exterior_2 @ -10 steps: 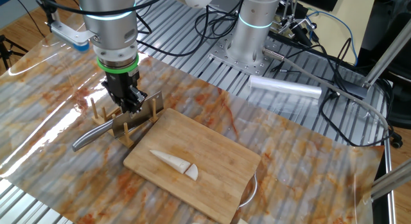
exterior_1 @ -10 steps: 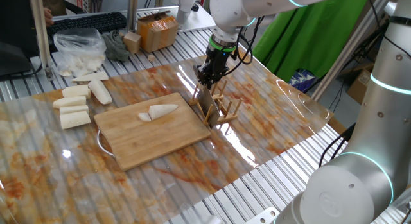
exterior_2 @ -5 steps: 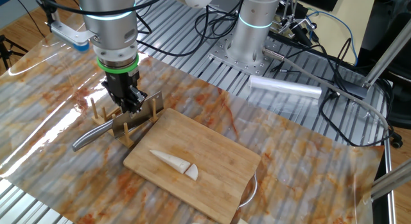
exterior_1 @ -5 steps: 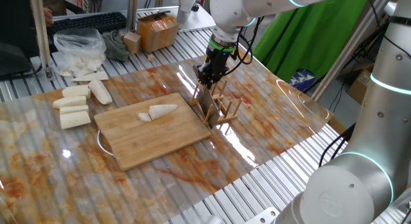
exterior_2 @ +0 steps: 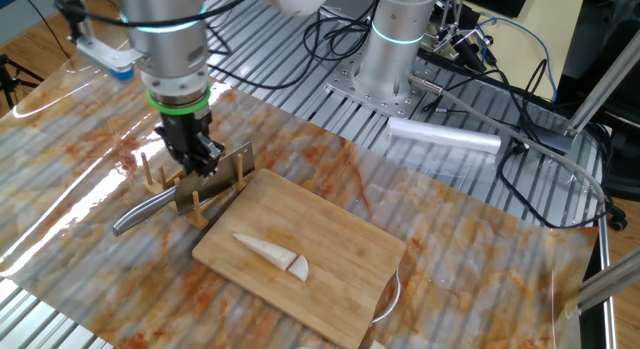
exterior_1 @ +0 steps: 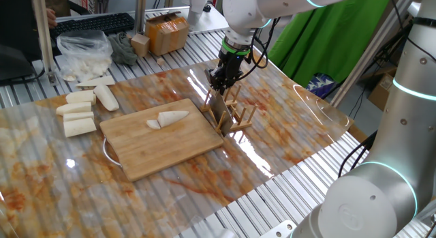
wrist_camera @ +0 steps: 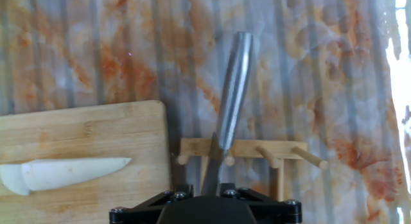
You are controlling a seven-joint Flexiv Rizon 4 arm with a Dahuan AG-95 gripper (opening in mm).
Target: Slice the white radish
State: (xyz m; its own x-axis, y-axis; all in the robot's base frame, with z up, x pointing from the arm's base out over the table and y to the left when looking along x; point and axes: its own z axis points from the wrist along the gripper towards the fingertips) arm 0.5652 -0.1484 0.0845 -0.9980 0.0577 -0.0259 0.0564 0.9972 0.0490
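Tool [exterior_2: 197, 161] low over knife [wrist_camera: 229, 102] in wooden rack [exterior_2: 190, 197], jaw state unclear. Grip handle squarely, lift straight clear of pegs, then carry to white radish [exterior_2: 272, 255] on cutting board [exterior_2: 340, 249].

The white radish [exterior_1: 168, 119], a pale, tapered piece with a pointed tip and one short chunk cut off at its blunt end, lies flat left of centre in one fixed view, at the lower left edge in the hand view [wrist_camera: 64, 173].

Wooden cutting board [exterior_1: 163, 137], shiny metal knife [wrist_camera: 232, 89]
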